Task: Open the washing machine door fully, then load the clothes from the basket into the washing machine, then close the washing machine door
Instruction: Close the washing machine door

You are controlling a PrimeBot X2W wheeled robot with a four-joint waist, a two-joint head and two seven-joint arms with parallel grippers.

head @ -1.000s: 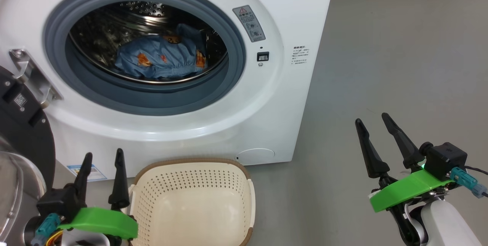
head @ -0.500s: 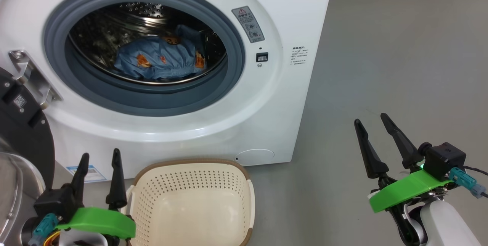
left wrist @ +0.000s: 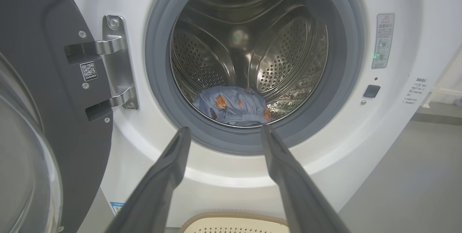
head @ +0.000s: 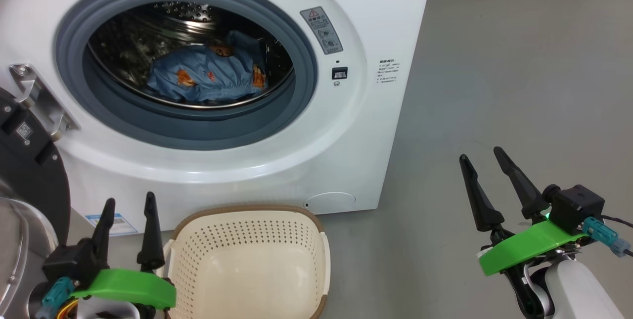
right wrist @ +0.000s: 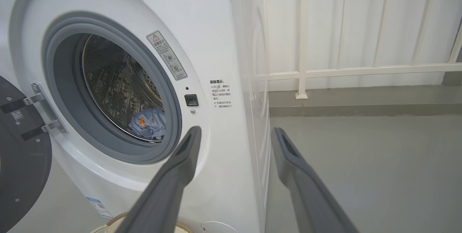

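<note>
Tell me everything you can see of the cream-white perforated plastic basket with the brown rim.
The cream-white perforated plastic basket is a rounded rectangle with a brown rim band and small holes in its walls. It stands upright and empty on the grey floor, close before the white washing machine. The open left gripper is beside its left side; whether they touch, I cannot tell.

clothes [head: 207, 74] inside washing machine [head: 356, 160]; basket [head: 247, 232] on floor [head: 519, 62] just in front (door [head: 29, 175] swung out left).

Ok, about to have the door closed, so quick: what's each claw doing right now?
Left claw: open, holding nothing.
Right claw: open, holding nothing.
</note>
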